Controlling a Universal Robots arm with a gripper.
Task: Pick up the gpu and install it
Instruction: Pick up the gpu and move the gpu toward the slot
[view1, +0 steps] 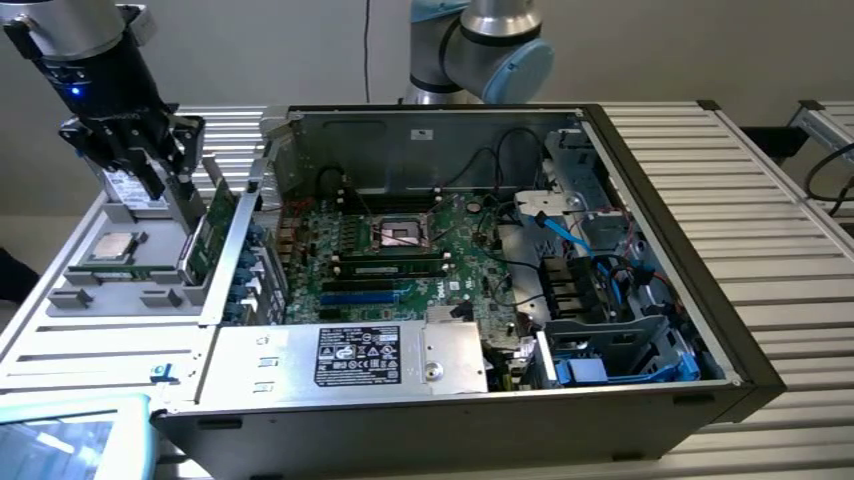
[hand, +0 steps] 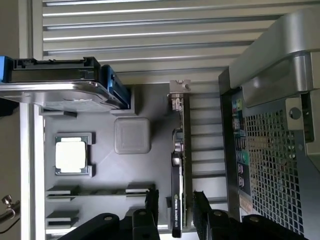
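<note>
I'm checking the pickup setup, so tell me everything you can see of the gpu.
The gpu is a thin green circuit card standing on its long edge in a slot of the gray tray, beside the open computer case. One face carries a black cooler; a silver metal bracket caps the end away from the gripper. The open gripper's fingers stand on either side of its near end, with no contact visible.

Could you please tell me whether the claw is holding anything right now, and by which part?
Nothing is held: the claw is open, its fingers on either side of the gpu, which stands on edge in the gray tray.
</note>
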